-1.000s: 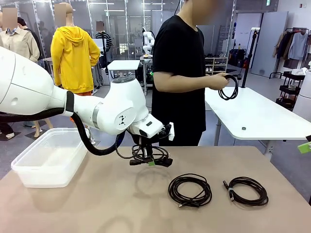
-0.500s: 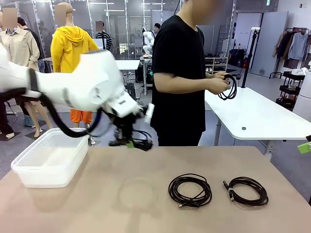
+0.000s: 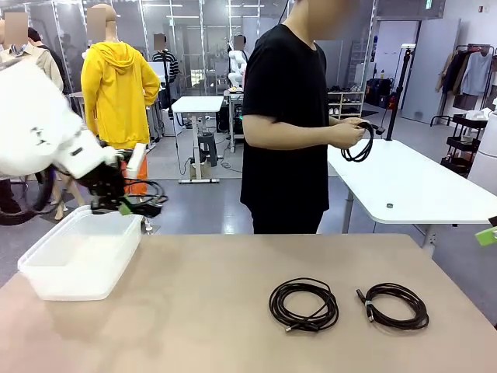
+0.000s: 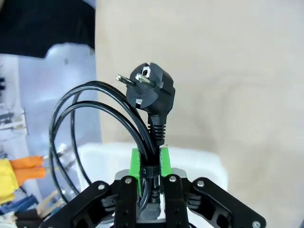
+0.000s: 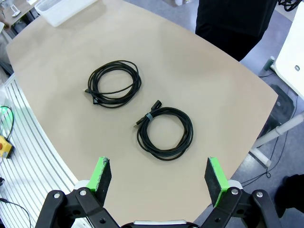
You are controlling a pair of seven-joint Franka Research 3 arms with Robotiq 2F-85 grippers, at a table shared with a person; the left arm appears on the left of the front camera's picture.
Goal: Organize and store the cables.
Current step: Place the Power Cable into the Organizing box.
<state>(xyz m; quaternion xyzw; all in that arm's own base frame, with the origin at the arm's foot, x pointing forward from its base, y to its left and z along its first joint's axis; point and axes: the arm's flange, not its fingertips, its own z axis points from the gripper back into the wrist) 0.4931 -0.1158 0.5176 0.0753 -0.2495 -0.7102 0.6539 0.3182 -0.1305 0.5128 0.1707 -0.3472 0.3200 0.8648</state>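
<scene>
Cable [image 4: 156, 134], plug [image 4: 153, 94] outward, along left end effector [image 4: 150, 162] axis

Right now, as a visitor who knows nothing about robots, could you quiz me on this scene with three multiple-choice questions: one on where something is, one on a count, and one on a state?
1. Where is the left claw with its black power cord?
A. Above the see-through white plastic bin
B. Down on the floor
C. Inside a drawer

2. How many coiled black cables lie on the tan table?
A. One
B. Two
C. Four

3. How is the right claw?
A. Shut on a plug
B. Shut on a coil
C. Open and empty

Answers:
1 A: the left wrist view looks past the pinched cord down onto the bin.
2 B: two coils lie side by side, apart.
3 C: its green pads stand wide with nothing between them.
</scene>
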